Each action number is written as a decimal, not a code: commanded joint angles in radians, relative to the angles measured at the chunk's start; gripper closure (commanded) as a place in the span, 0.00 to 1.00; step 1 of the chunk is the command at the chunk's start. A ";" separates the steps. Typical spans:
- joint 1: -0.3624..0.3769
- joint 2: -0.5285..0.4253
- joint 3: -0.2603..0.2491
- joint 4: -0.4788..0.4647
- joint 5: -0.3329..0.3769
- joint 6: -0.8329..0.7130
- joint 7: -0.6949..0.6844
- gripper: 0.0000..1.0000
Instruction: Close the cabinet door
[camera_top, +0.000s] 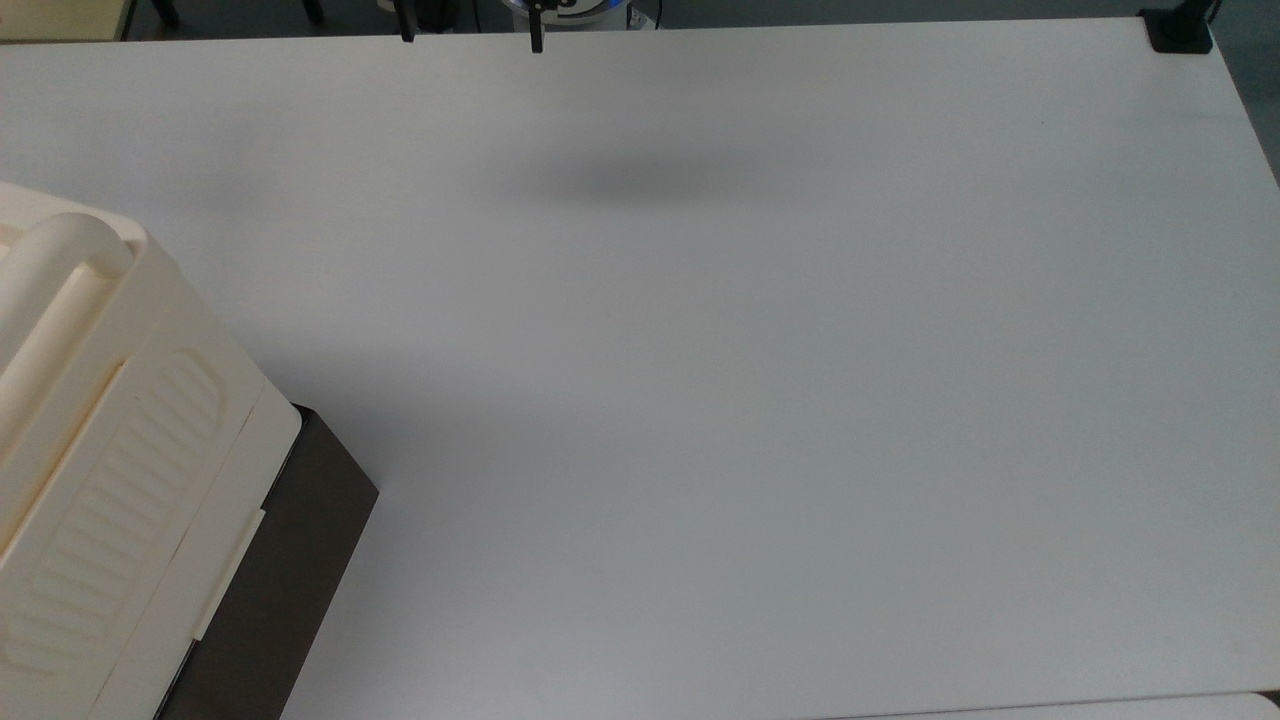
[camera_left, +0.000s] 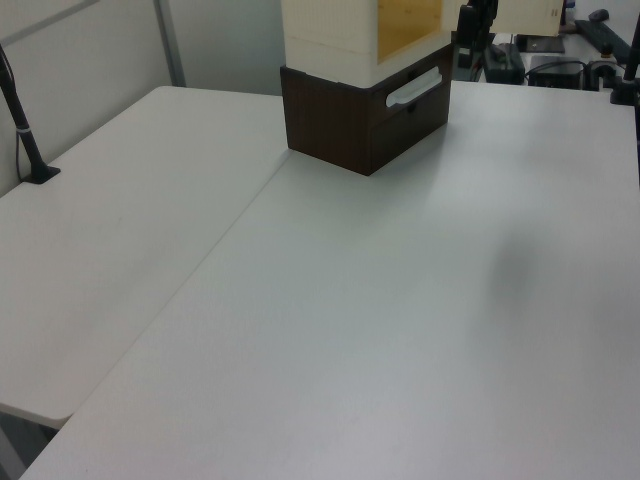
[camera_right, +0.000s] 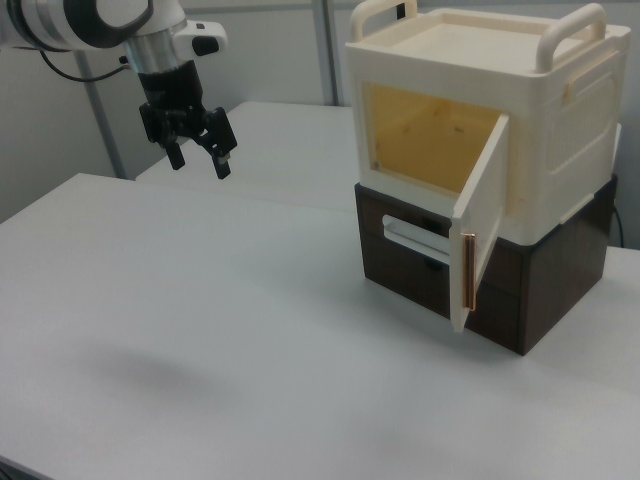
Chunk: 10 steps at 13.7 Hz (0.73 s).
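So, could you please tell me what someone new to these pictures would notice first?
The cream cabinet stacked on a dark brown drawer unit stands out at the right view's right, its cabinet door swung open to show a yellowish interior. At the right view's upper left, the robot's hand hangs open above the white table, well apart from the door.

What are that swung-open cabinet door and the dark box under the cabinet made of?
The cabinet door looks like moulded cream plastic, matte: thin, with a raised rim and a reddish-brown strip along its free edge. The dark box looks like brown wood or wood-look laminate, smooth and dull; which of the two cannot be told from here.
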 joint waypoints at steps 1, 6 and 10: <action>0.013 -0.012 -0.015 -0.017 -0.015 0.017 -0.023 0.00; -0.051 -0.039 -0.019 -0.026 -0.015 0.006 -0.270 0.39; -0.077 -0.055 -0.076 -0.018 0.000 0.023 -0.227 1.00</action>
